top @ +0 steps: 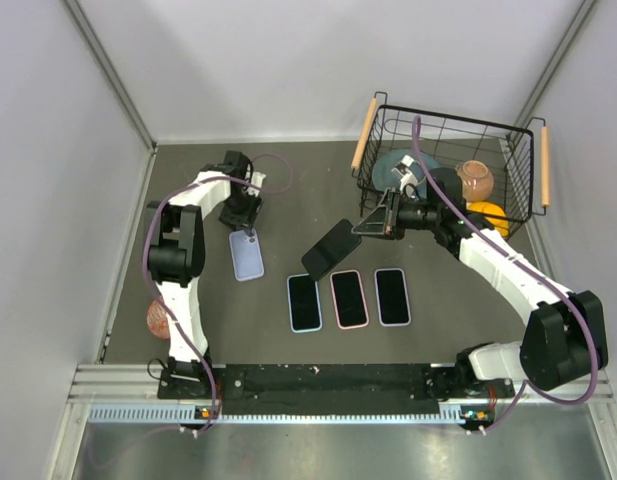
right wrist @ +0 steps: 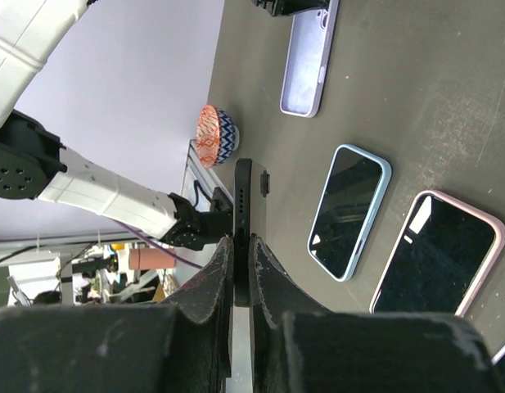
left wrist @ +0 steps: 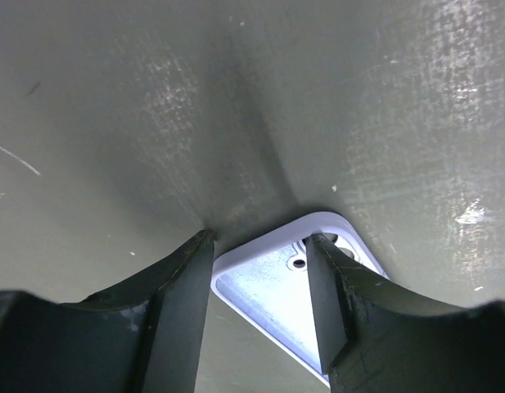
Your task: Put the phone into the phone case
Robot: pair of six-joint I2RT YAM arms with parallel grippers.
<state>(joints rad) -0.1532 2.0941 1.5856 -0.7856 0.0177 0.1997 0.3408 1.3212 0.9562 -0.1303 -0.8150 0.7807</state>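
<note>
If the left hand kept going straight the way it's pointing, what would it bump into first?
The empty lilac phone case. The left hand points down at the case's camera end, open astride that corner. How much gap remains, I cannot tell.

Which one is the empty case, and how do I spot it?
Look at the left half of the dark table. At the tip of the left gripper lies the case, apart from the row of three phones. It is pale purple and empty inside, while those three show black screens.
</note>
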